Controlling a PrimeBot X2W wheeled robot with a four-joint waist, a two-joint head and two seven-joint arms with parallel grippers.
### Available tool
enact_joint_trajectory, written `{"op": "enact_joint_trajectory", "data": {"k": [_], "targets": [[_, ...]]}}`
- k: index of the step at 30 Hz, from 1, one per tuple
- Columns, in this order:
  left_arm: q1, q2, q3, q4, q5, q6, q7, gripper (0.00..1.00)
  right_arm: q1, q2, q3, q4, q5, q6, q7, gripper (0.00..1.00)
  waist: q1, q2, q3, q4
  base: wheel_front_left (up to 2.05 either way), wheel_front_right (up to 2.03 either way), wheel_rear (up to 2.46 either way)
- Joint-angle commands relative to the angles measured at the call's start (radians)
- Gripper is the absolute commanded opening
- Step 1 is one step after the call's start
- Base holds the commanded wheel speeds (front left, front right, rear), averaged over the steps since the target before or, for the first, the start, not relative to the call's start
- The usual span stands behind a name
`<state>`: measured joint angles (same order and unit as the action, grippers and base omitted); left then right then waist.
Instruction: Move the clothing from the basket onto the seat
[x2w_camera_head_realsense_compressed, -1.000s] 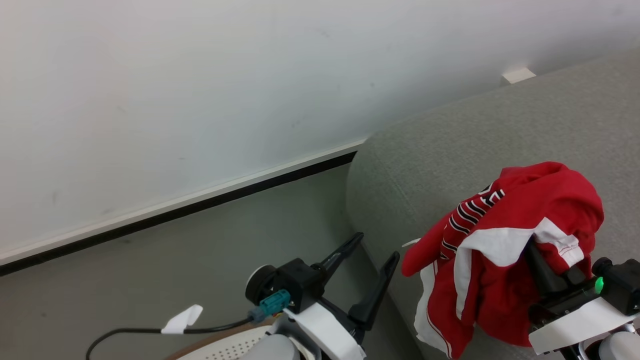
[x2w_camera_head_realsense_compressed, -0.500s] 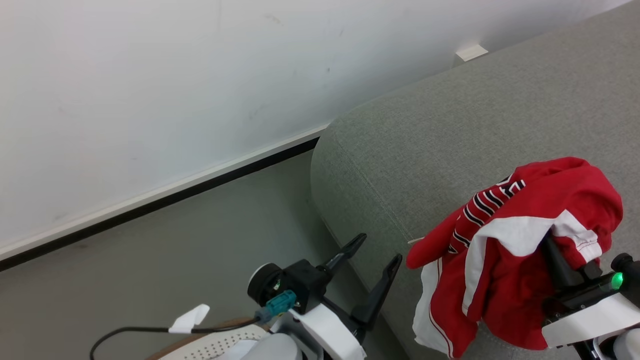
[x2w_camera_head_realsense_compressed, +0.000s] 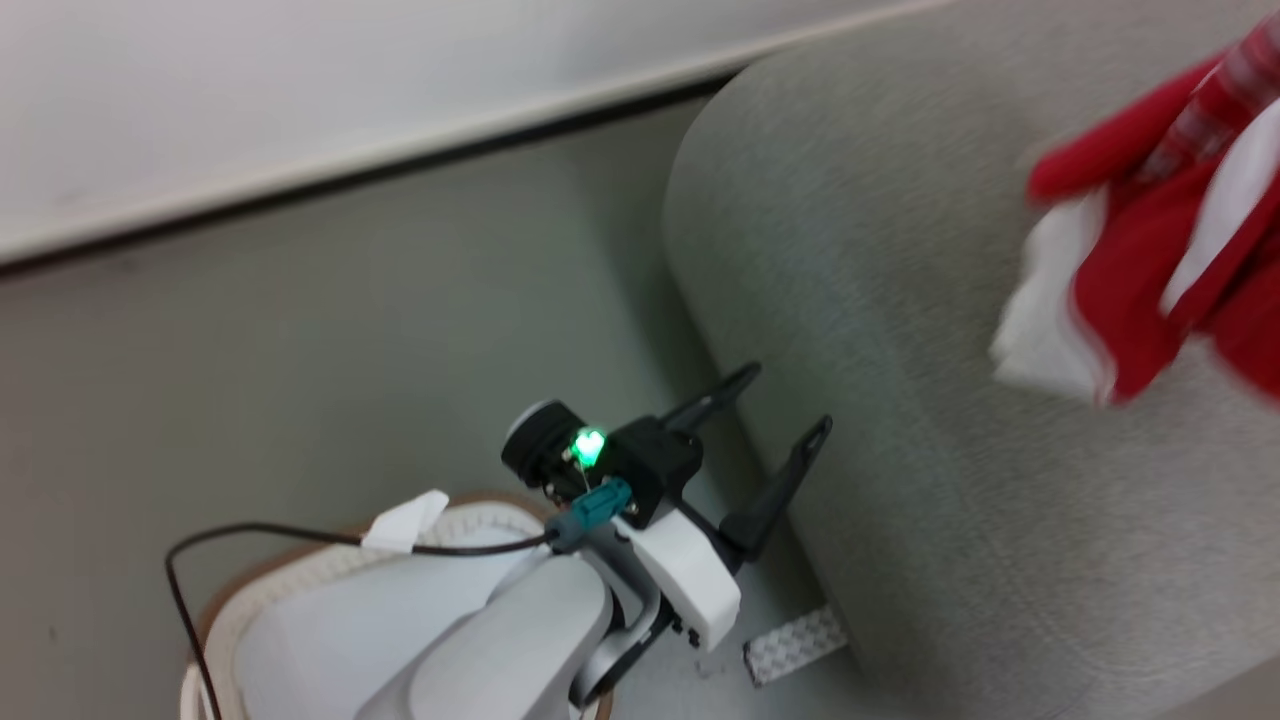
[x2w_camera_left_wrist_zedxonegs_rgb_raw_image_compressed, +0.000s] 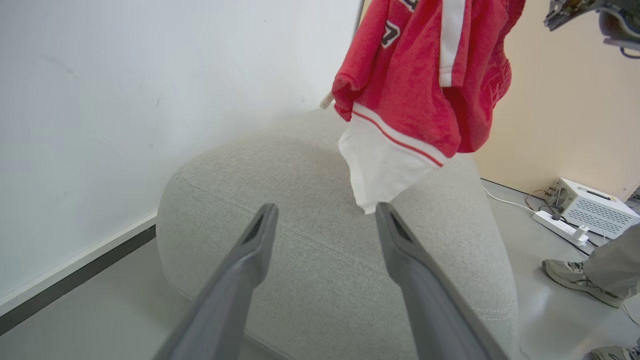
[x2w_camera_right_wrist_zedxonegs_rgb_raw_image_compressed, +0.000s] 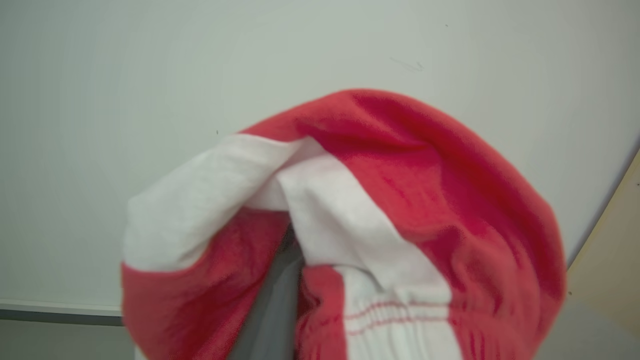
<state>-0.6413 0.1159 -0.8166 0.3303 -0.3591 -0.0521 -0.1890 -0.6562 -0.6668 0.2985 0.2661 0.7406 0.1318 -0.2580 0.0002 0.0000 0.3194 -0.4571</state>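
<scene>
Fingers of the left gripper (x2w_camera_head_realsense_compressed: 788, 396) are spread apart, gripping nothing. The right gripper (x2w_camera_right_wrist_zedxonegs_rgb_raw_image_compressed: 307, 250) is clamped on the clothing (x2w_camera_left_wrist_zedxonegs_rgb_raw_image_compressed: 415, 75), with cloth bunched over it so we see just one grey finger (x2w_camera_right_wrist_zedxonegs_rgb_raw_image_compressed: 272, 310). Biggest thing is the seat (x2w_camera_left_wrist_zedxonegs_rgb_raw_image_compressed: 325, 290): light grey, rounded, stitched seam, straight ahead of the left fingertips and near them. Next is the clothing, red with white panels and trim, hanging in the air off the right fingers, above and beyond the left fingertips, over the seat top. We cannot tell whether its lowest white corner touches the fabric. The basket (x2w_camera_head_realsense_compressed: 300, 572), white, perforated, brown rim, sits on the floor behind the left fingers, under that arm's pale forearm. Right of the left fingers, past the seat, we see a white box (x2w_camera_left_wrist_zedxonegs_rgb_raw_image_compressed: 590, 205), a person's grey shoe (x2w_camera_left_wrist_zedxonegs_rgb_raw_image_compressed: 570, 275) and a power strip (x2w_camera_left_wrist_zedxonegs_rgb_raw_image_compressed: 557, 225). A small patterned strip (x2w_camera_head_realsense_compressed: 795, 645) lies on the floor at the seat's base, behind the left fingers.
</scene>
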Motion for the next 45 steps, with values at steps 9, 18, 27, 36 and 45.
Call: {"op": "enact_joint_trajectory", "data": {"k": [9,18,27,36,45], "targets": [[-0.117,0.029,0.011,-0.039,0.055,0.022,0.029,1.00,-0.256,-0.131,-0.096,0.134,0.069,-0.002,-0.007,0.00,-0.0002,0.0000,0.332,0.186,0.00,0.00,0.00],[-0.157,0.016,0.014,-0.045,0.064,0.039,0.015,1.00,-0.361,-0.126,0.041,0.412,0.092,-0.002,0.020,0.00,-0.0002,0.0000,0.401,0.253,0.00,0.00,0.00],[-0.132,0.012,0.024,-0.026,0.032,0.052,-0.011,1.00,-0.325,-0.132,0.235,0.632,0.185,-0.002,0.213,0.00,-0.0002,0.0000,0.370,0.295,0.00,0.00,0.00],[-0.090,0.012,0.035,0.020,-0.008,0.047,-0.047,1.00,-0.324,-0.131,0.382,0.665,0.205,-0.002,0.225,1.00,-0.0002,0.0000,0.232,0.272,0.00,0.00,0.00],[0.024,0.034,0.089,0.058,-0.067,0.066,-0.070,1.00,-0.260,-0.172,0.523,0.604,0.227,-0.002,0.271,1.00,-0.0002,0.0000,-0.004,0.266,0.00,0.00,0.00]]}}
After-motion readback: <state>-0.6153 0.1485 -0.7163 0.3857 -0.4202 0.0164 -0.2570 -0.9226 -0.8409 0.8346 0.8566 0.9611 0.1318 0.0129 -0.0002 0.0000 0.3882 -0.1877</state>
